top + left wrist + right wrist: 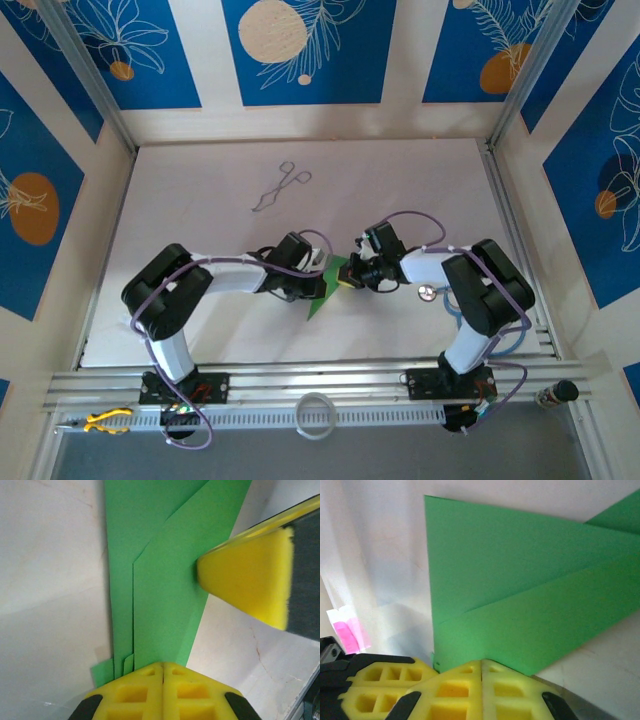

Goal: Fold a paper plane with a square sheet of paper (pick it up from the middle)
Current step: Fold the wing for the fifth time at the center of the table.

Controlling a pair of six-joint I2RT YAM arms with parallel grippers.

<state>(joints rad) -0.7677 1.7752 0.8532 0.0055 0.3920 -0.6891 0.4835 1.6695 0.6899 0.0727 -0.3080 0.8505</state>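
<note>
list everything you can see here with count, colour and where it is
folded green paper: one, bright green, between the two grippers, near the front middle of the table
forceps: one, thin metal, far part of the table, left of centre
pink item: one, small, pink and white, beside the left gripper's black body
yellow-handled tool: one, yellow, front rail, left end
white ring: one, white, front rail, middle
table: one, white, under everything
left gripper: one, yellow pads, shut on the paper's edge
right gripper: one, yellow pads, shut on the paper's edge
</note>
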